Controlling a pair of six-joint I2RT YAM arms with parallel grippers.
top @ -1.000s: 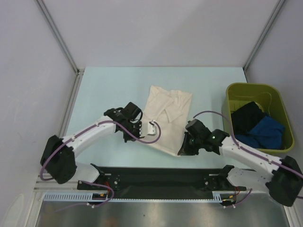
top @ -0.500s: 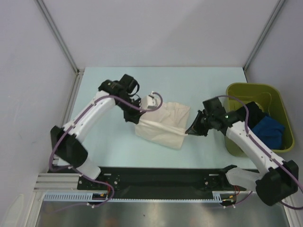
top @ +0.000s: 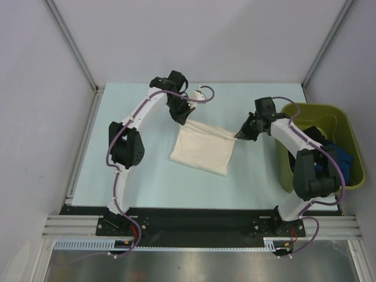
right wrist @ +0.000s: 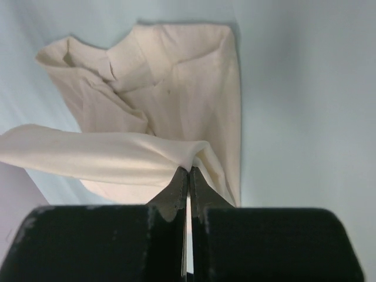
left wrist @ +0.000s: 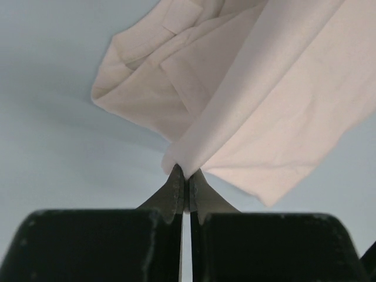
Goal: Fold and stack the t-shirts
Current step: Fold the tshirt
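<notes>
Cream t-shirt (top: 202,150) lies in the middle of the tabletop (top: 135,170) in the top view, one edge lifted and stretched in a line between the two arms. The rest slopes down and rests flat nearer the bases. The left fingers (top: 183,120) pinch one end of that raised edge and the right fingers (top: 238,135) pinch the other. Off to the right, a black t-shirt (top: 319,137) and a blue t-shirt (top: 345,161) sit in a green bin (top: 294,110), partly behind the right arm.

This looks like a fold in half, with the held edge being carried across the shirt. To do it well, both arms should travel level and together. That keeps the edge taut without dragging the lower layer, and lets it come down squarely on the opposite edge, corners matched. Release should wait until the cloth lies flat.

From the left wrist, the fingers are clenched tight on a thin corner of cloth, no gap showing. The shirt fans up and away from the pinch, and its creased lower layers lie on the tabletop beyond.

From the right wrist, the fingers are likewise clamped on a small bunch of hem. A band of cloth runs off to the left, toward the other arm. Below it, the folded body of the shirt lies on the tabletop with a few wrinkles near its far corner.
</notes>
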